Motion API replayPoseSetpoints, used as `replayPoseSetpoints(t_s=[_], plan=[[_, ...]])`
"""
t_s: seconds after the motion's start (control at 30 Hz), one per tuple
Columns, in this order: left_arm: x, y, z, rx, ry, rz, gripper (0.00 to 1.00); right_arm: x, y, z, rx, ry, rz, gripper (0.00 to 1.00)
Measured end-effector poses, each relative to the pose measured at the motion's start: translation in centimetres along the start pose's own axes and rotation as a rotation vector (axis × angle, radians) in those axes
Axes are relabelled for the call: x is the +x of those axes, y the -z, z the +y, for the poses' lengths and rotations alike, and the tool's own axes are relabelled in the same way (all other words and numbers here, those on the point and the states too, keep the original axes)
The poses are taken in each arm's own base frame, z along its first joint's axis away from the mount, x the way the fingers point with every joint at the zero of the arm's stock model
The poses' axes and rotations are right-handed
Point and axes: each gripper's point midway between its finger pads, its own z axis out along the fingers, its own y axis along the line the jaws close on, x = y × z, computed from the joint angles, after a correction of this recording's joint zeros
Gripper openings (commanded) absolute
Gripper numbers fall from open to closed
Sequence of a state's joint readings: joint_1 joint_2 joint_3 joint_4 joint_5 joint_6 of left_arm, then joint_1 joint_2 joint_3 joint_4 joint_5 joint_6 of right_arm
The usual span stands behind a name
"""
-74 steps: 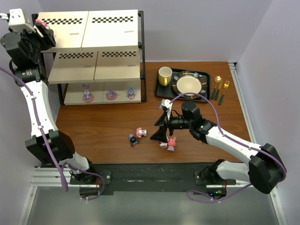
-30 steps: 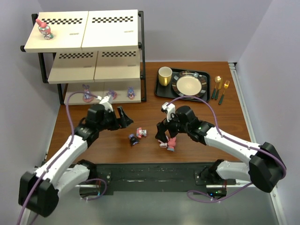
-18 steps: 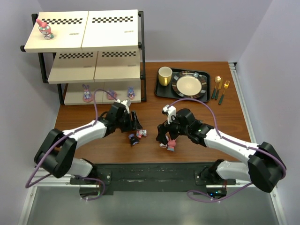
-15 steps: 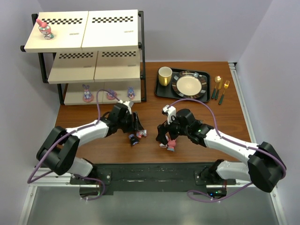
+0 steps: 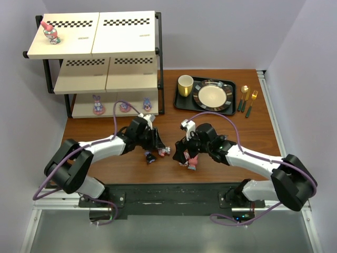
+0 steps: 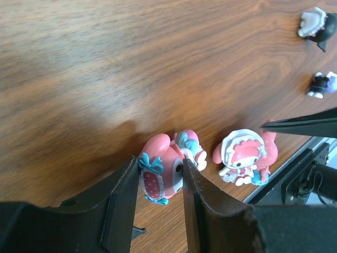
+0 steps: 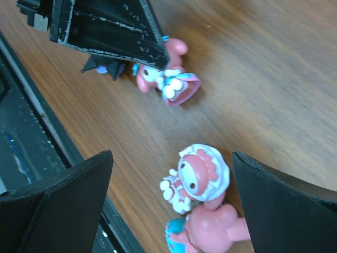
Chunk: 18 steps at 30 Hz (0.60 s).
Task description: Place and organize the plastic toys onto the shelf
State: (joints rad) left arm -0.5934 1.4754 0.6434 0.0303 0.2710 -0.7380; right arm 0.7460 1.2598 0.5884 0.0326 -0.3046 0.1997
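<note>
My left gripper is low on the table, shut on a pink bunny-eared toy, with both fingers touching its sides; the toy still rests on the wood. A dark toy lies just beside it. My right gripper hovers wide open over a pink toy in a white bonnet and another pink toy, touching neither. The shelf stands at the back left. One pink toy stands on its top board and three purple bunnies on its bottom board.
A black tray with a plate and a yellow mug sits at the back right, with gold cutlery beside it. Two small dark toys lie further off in the left wrist view. The two grippers are close together.
My left arm has come down from the shelf's top board, leaving a pink toy there, reached right across the table and closed on the pink toy. My right gripper has lowered over its two toys.
</note>
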Motion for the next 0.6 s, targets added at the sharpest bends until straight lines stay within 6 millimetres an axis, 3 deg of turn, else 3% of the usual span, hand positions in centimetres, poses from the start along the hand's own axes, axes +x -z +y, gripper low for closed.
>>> replayPoseSetpoints(t_s=[0.2, 0.4, 0.6], plan=[[-0.6, 0.5, -1.4, 0.068, -0.097, -0.021, 0.00, 0.3, -1.0, 0.9, -0.084, -0.051, 0.005, 0.98], [-2.6, 3.3, -4.1, 0.171, -0.304, -0.123, 0.00, -1.1, -1.0, 1.7, -0.192, -0.093, -0.050, 0.93], [-3.3, 5.0, -6.1, 0.242, -0.499, -0.163, 0.00, -2.3, -0.9, 2.8, -0.301, -0.105, -0.082, 0.86]])
